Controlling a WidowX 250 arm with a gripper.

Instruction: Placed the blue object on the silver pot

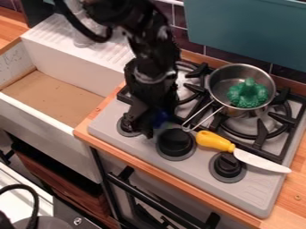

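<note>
Pincer over stove front, by the left and middle knobs; can't tell if spread or closed. Blue object right at its tip, outside silver pot, grip unclear.

Glossy black segmented arm, looping black cable, silvery-grey band

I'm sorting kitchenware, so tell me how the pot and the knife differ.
The pot is silver, round and deep; the knife is long, with a yellow handle. The pot stands upright and holds a green thing; the knife lies down. Both are on the stove.
</note>
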